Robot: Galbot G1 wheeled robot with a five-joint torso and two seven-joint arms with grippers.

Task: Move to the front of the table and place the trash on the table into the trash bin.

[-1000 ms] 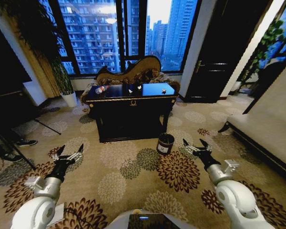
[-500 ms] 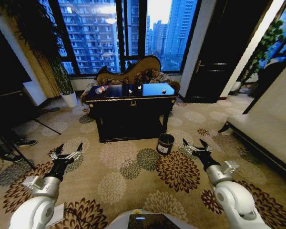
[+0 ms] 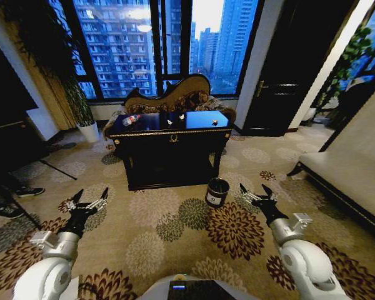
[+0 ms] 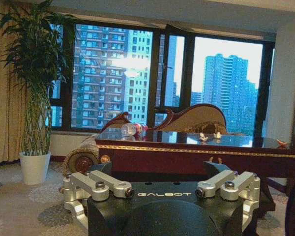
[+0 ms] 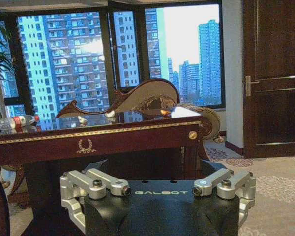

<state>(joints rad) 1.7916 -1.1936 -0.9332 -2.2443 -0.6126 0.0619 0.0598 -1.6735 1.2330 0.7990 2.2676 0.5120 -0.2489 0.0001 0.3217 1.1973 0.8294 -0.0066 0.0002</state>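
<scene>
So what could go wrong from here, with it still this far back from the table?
The trash bin stands on the carpet between the robot and the table, near the right gripper; driving forward might knock it over. The bottle lies on its side by the table's far left corner, so it could roll off when touched. The small scraps look tiny, and the open left gripper may struggle to pinch them.

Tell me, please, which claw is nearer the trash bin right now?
The right claw hangs just right of the trash bin, open. The left claw hangs far off to its left, open.
</scene>
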